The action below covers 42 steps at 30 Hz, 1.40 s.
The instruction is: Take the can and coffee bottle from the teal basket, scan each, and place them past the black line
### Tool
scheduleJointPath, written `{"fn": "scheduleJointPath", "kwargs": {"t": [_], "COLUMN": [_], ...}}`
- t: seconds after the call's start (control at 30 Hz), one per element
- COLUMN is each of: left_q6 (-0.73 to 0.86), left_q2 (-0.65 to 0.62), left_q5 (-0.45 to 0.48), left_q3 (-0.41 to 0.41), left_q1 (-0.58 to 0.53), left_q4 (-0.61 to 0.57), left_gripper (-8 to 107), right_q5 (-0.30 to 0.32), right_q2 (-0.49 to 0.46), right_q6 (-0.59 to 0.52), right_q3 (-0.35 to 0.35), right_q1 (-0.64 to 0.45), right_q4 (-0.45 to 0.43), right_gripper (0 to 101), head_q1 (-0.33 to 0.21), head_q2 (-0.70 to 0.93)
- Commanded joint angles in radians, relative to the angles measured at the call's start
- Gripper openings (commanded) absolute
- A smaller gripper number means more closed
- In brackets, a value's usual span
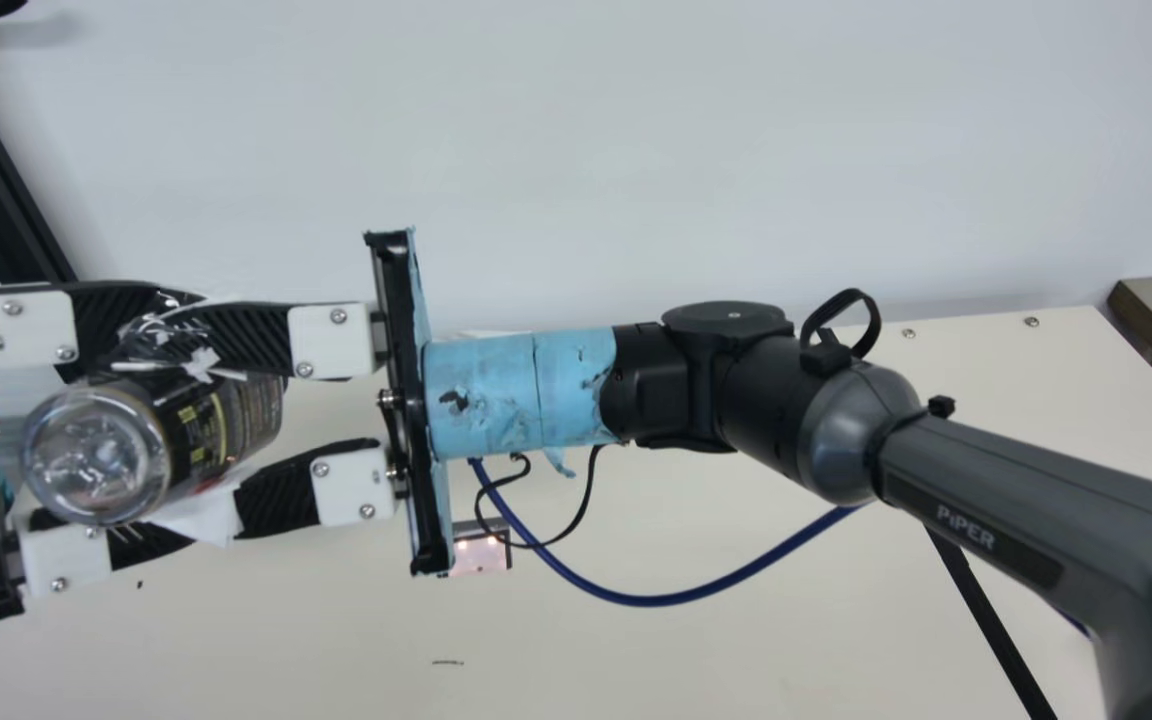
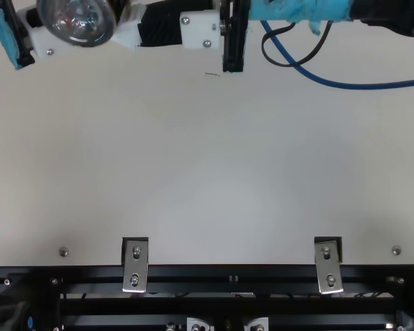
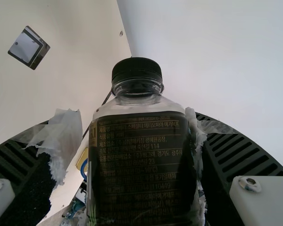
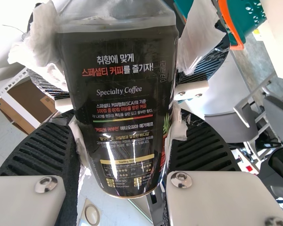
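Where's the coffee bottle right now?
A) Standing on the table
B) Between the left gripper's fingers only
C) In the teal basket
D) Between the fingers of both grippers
D: the coffee bottle sits between the fingers of the left gripper and those of the right.

The right arm [image 1: 1046,500] is grey and black, with white lettering, a black strap [image 1: 874,315], torn light-blue wrapping [image 1: 501,370], a blue cable [image 1: 651,601] and a thinner black cable [image 1: 591,500]. The left hand [image 1: 164,425] and right hand [image 1: 216,415] have ribbed black fingers [image 1: 258,338] and white blocks [image 1: 328,342] with silver screws [image 1: 339,316].
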Motion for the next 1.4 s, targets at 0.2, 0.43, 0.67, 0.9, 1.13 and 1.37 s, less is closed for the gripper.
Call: {"fn": "scheduleJointPath", "kwargs": {"t": [0.2,0.43,0.67,0.9,1.13,1.37], "left_q6": [-0.006,-0.040,-0.056,-0.056,-0.056,-0.056], "left_q2": [0.005,0.012,0.010,0.010,0.010,0.010], "left_q5": [-0.015,-0.070,-0.099,-0.098,-0.098,-0.098], "left_q3": [-0.006,-0.034,-0.052,-0.052,-0.052,-0.052], "left_q1": [0.031,0.142,0.187,0.187,0.187,0.187], "left_q4": [0.009,0.044,0.074,0.074,0.074,0.074], "left_gripper": [90,90,90,90,90,90], "right_q5": [0.000,0.000,-0.007,-0.109,-0.415,-0.805], "right_q2": [0.000,0.000,-0.002,-0.059,-0.156,-0.219], "right_q6": [0.000,0.000,0.002,0.050,0.111,0.260], "right_q3": [0.000,0.000,0.002,-0.034,-0.046,0.043], "right_q1": [0.000,0.000,-0.001,-0.025,0.019,0.157], "right_q4": [0.001,0.002,-0.009,-0.142,-0.327,-0.724], "right_gripper": [0,0,0,0,0,0], "head_q1": [-0.037,-0.037,-0.037,-0.037,-0.037,-0.037], "head_q2": [-0.007,-0.007,-0.007,-0.007,-0.007,-0.007]}}
